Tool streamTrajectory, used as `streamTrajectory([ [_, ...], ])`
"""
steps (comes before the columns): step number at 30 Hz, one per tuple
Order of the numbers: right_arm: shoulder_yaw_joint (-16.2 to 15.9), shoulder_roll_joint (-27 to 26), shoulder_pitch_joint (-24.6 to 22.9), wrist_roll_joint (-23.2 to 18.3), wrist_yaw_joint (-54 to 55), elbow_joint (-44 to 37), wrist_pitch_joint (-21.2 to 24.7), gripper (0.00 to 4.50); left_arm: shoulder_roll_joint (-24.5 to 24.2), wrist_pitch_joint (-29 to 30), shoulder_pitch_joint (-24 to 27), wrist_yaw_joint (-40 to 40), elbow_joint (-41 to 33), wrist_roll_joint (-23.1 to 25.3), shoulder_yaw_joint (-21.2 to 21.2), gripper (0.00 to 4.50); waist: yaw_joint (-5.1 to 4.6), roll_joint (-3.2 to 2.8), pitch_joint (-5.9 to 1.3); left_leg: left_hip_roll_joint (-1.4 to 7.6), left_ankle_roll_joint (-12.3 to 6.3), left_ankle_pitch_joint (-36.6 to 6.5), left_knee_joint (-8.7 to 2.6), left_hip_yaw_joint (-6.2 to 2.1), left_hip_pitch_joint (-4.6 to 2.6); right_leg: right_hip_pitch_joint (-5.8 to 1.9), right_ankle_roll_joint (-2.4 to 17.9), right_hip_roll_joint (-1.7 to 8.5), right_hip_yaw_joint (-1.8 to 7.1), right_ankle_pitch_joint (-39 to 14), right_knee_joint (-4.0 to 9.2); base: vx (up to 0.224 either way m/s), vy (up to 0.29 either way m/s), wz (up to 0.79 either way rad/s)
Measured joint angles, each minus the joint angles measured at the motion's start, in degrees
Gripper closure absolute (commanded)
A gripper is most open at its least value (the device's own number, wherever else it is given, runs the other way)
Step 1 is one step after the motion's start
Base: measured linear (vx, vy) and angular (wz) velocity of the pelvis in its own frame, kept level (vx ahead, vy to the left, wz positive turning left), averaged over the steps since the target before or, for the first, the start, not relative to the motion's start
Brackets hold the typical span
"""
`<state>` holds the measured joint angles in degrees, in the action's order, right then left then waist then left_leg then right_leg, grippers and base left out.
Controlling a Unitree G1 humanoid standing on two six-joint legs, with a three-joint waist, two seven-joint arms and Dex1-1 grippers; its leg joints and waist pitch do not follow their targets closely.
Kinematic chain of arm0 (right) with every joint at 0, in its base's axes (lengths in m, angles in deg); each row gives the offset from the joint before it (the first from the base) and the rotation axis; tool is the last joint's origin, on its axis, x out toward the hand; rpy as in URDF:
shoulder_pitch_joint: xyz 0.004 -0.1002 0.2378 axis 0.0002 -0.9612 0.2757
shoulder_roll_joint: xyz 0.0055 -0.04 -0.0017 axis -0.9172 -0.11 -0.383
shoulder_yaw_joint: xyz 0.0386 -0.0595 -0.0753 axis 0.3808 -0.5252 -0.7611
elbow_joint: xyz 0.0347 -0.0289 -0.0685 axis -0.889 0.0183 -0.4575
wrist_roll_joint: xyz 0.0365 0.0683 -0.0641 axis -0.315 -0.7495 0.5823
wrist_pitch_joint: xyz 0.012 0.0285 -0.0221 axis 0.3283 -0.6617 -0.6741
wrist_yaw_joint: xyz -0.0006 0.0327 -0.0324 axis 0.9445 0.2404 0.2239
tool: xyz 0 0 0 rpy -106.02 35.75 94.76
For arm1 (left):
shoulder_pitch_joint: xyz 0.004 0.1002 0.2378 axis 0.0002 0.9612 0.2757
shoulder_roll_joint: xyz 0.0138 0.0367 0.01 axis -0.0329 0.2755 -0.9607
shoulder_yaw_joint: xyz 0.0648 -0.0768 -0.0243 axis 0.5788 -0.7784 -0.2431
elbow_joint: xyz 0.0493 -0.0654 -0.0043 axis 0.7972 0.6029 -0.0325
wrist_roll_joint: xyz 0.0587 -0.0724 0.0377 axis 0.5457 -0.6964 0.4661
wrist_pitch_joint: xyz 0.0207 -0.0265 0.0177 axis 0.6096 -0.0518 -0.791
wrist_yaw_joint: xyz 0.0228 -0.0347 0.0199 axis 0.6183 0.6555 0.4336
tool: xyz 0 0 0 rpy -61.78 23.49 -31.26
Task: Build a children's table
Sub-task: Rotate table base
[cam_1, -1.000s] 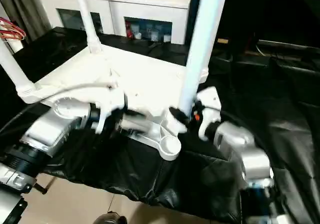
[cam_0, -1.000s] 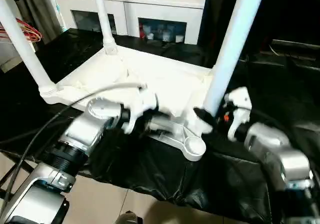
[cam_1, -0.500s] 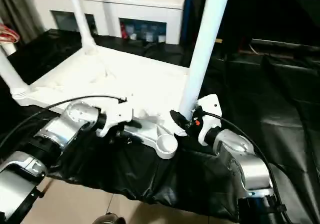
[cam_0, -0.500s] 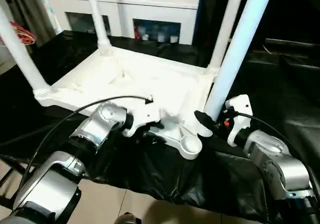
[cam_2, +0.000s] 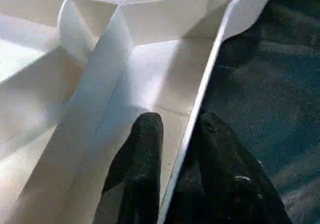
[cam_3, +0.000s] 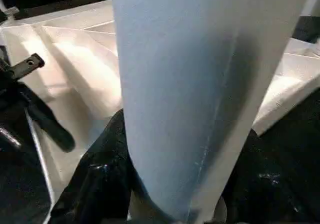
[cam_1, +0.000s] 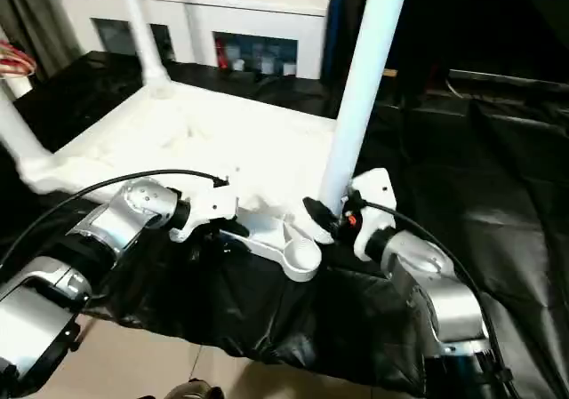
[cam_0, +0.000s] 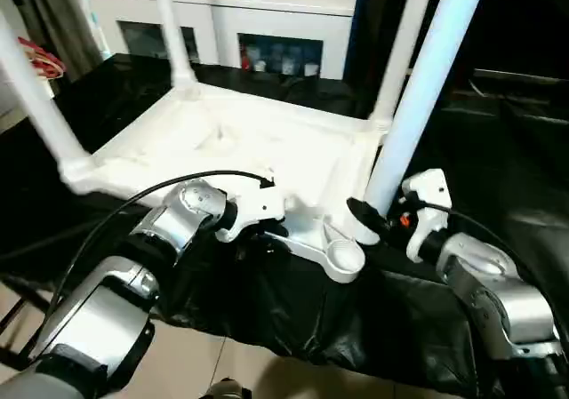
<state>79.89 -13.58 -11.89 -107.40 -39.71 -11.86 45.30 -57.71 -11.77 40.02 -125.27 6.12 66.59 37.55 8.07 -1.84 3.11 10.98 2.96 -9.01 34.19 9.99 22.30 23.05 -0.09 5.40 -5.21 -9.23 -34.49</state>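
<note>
Closing now, the left gripper (cam_2: pixel 172 149) pinches the near rim of the upturned white ribbed plastic tabletop (cam_0: pixel 240 141), steadying it; right gripper (cam_0: pixel 360 214) clasps the fourth white tapered tube leg (cam_0: pixel 418 97) upright beside the empty round corner socket (cam_0: pixel 344 259).

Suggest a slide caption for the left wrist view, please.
Left claw straddles the outer rim of the upturned table top, one finger on each side.

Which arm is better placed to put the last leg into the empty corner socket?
Right. The right gripper already holds the leg upright, just beside the empty socket. The left gripper is clamped on the tabletop's edge, steadying it.
</note>
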Motion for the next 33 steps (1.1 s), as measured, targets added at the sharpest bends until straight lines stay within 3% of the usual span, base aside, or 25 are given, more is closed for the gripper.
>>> streamTrajectory([
  [9,1.04,0.14,0.04,0.03,0.41,0.01,-0.01,2.59,1.55,9.49,-0.02,-3.58,-3.49,-0.67,-0.19,4.15,-0.02,0.0,0.0,0.0,0.0,0.0,-0.08,0.06,-0.07,0.01,0.23,0.0,0.04,0.12,0.01,0.0,0.0,0.0],
  [20,2.38,-0.84,0.52,0.02,3.37,0.1,2.06,2.59,4.8,17.2,5.03,7.27,-12.26,-0.51,-3.25,4.48,-0.8,-0.03,-0.02,0.0,0.01,0.0,-0.09,0.03,-0.27,0.02,0.04,0.0,0.03,0.01,0.02,0.0,0.0,0.0],
  [27,2.5,-0.89,0.52,0.07,4.12,0.11,2.31,2.59,4.06,10.88,7.58,8.82,-13.52,0.14,-3.26,4.5,-0.69,-0.46,-0.26,-0.05,0.01,-0.01,-0.3,0.03,-0.31,0.02,0.02,0.0,0.03,0.0,0.05,0.0,0.0,0.0],
  [29,2.52,-1.04,0.52,0.08,4.18,0.11,2.15,2.59,4.05,10.09,7.81,8.87,-13.59,0.18,-3.26,4.05,-0.6,-0.5,-0.26,-0.05,0.01,-0.01,-0.34,0.03,-0.31,0.03,0.02,0.0,0.02,0.0,0.05,0.0,0.0,0.0],
  [33,2.56,-1.0,0.67,0.54,4.14,0.21,1.4,2.59,5.16,8.39,9.49,10.05,-14.84,-1.44,-5.38,3.79,-0.22,-0.43,-0.19,-0.04,0.02,-0.01,-0.32,0.02,-0.24,0.04,0.01,0.0,0.0,0.0,0.1,0.0,0.0,0.0],
])
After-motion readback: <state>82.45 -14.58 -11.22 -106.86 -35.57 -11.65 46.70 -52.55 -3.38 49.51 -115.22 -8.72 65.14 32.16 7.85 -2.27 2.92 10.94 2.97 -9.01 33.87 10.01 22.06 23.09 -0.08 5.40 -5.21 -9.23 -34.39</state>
